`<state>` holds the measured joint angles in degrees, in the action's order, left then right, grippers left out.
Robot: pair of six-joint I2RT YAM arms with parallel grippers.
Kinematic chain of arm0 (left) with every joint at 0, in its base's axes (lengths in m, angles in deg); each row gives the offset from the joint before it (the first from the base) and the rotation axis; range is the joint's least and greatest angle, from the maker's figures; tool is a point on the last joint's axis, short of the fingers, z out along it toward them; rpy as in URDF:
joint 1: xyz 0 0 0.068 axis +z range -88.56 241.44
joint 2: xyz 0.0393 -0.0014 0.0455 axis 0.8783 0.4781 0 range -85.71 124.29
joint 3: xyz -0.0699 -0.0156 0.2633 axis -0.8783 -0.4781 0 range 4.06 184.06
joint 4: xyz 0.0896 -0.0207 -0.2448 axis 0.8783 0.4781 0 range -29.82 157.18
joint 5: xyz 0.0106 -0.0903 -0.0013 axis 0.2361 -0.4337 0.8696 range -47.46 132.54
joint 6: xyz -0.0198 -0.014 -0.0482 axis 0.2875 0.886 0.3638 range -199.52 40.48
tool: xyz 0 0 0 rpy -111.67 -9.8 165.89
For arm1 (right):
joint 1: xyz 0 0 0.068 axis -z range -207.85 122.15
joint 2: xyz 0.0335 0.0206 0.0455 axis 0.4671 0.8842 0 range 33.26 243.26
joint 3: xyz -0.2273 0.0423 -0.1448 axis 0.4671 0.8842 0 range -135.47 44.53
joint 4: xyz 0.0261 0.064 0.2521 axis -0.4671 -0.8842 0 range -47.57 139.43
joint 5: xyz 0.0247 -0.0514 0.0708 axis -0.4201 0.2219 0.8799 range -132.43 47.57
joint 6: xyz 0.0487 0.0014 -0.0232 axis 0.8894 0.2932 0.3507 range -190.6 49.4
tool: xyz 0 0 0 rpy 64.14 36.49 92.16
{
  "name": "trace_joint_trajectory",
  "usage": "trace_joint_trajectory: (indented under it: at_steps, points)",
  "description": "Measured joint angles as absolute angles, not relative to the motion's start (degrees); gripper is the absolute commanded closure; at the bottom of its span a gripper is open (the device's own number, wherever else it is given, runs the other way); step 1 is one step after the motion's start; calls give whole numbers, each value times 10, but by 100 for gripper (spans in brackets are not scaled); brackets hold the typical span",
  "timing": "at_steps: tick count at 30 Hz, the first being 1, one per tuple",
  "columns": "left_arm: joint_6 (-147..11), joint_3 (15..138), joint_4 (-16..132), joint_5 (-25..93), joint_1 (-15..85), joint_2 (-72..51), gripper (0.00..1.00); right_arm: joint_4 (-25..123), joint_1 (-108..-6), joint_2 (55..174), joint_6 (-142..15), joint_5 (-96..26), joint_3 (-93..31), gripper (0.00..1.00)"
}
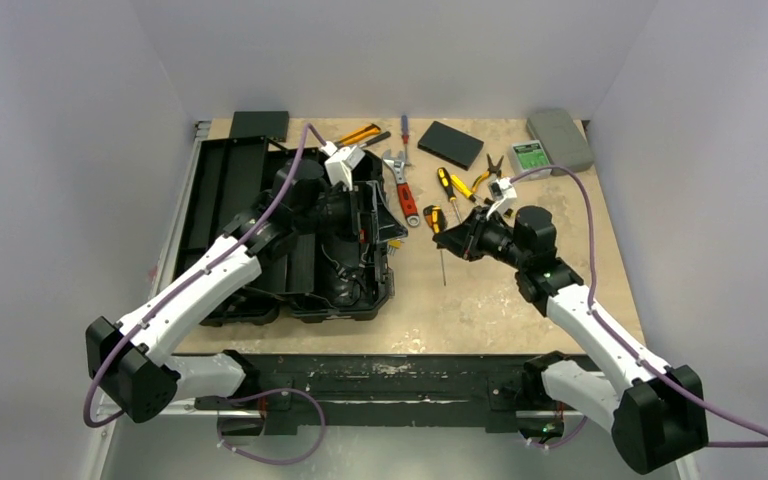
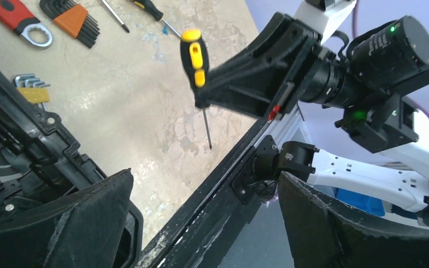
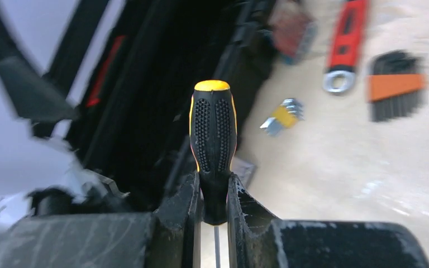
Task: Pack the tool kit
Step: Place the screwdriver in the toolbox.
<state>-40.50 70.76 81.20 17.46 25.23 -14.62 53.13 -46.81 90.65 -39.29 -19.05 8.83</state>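
Black left fingers [image 2: 84, 223] gape wide, empty, at the edge of the open toolbox [image 2: 22, 145]; right fingers [image 2: 240, 84] clamp a yellow-black screwdriver [image 2: 194, 56] beyond. Right wrist: fingers pinch the handle's base, toolbox behind. Overhead: toolbox left on the worktop [image 1: 480, 300], screwdriver just right.

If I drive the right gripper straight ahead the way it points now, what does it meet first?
The right gripper, shut on the yellow-and-black screwdriver, points at the open toolbox; its near wall looks first in line, though the open left gripper hangs close by and depth is unclear.
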Motion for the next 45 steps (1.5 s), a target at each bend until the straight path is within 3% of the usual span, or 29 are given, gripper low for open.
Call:
trace_joint_trajectory:
  at_steps: [11, 20, 28, 32, 34, 35, 37, 39, 41, 45]
  points:
    - [-358, 683, 726, 151, 240, -134, 11, 685, -535, 901, -330, -39, 108, 100]
    - [-325, 679, 673, 141, 215, -95, 29, 728, -541, 901, -307, -26, 109, 100]
    - [-314, 679, 654, 129, 202, -78, 61, 739, -542, 901, -300, -24, 113, 100]
    - [-315, 679, 652, 124, 207, -78, 100, 742, -539, 901, -296, -24, 118, 100]
    - [-312, 679, 654, 132, 210, -79, 100, 747, -538, 900, -295, -25, 120, 100]
    - [-312, 679, 654, 134, 210, -79, 100, 747, -538, 900, -295, -24, 121, 92]
    - [-312, 679, 655, 136, 209, -79, 100, 746, -538, 900, -296, -25, 121, 64]
    - [-316, 680, 659, 140, 209, -79, 100, 741, -538, 898, -299, -28, 121, 47]
    - [-325, 684, 675, 146, 206, -79, 100, 733, -543, 897, -305, -29, 121, 40]
    - [-363, 706, 743, 179, 206, -90, 100, 717, -549, 886, -316, -37, 121, 36]
